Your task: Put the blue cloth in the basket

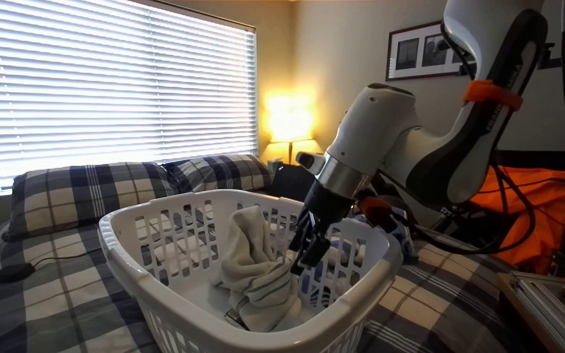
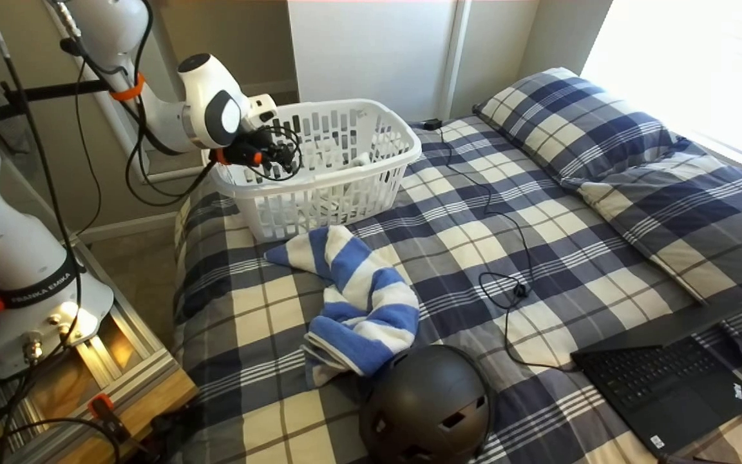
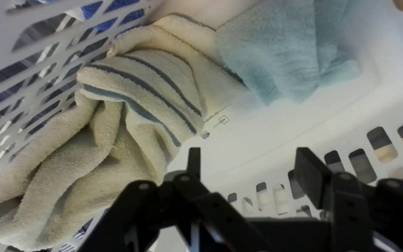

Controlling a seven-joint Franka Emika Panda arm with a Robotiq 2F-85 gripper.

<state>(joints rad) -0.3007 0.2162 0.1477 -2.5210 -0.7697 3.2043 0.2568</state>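
Note:
The white laundry basket (image 1: pixel 126 268) stands on the bed in both exterior views (image 2: pixel 345 174); its floor shows in the wrist view (image 3: pixel 257 129). A blue-and-white striped cloth (image 2: pixel 377 303) lies crumpled on the bed beside it. Part of this cloth shows past the slotted wall in the wrist view (image 3: pixel 121 5). Inside the basket are a cream towel with dark stripes (image 3: pixel 145 91) and a pale blue cloth (image 3: pixel 275 52). My gripper (image 3: pixel 248 157) is open with nothing between its fingers. It points down inside the basket, beside the cream towel (image 1: pixel 263 284).
A black helmet (image 2: pixel 429 406) touches or nearly touches the striped cloth. An open laptop (image 2: pixel 680 386) and its cable (image 2: pixel 503 283) lie on the bed. Plaid pillows (image 2: pixel 577 129) are at the bed's head. The robot's base (image 2: pixel 36 316) stands on a frame beside the bed.

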